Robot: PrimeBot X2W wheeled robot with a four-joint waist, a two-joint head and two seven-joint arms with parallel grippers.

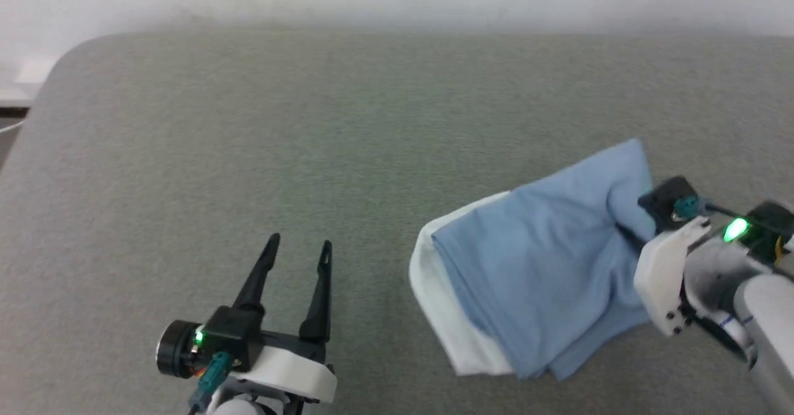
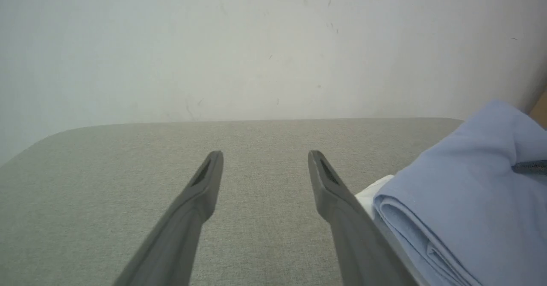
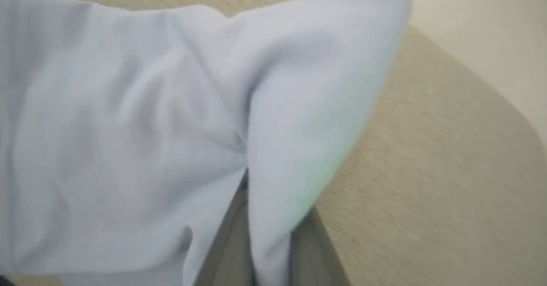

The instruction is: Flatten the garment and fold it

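**Corner pinched, flattening yet to start**

Head view: the garment [image 1: 539,260] lies folded at the right of the grey desk [image 1: 310,123]. The right gripper [image 1: 629,234] is at its edge and the left gripper [image 1: 299,244] stands spread, well apart.

Left wrist view: a pale, scuffed wall [image 2: 256,42] rises behind.

Right wrist view: the fingers pinch a blue fold. Next, probably, it needs lifting and drawing open.

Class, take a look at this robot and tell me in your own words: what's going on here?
A two-armed robot is working on the garment, a light blue shirt that lies folded in layers on the right side of the grey table. The right gripper is at the garment's right edge with a fold of cloth pinched between its fingers. The left gripper hangs open over bare table to the left, apart from the garment.
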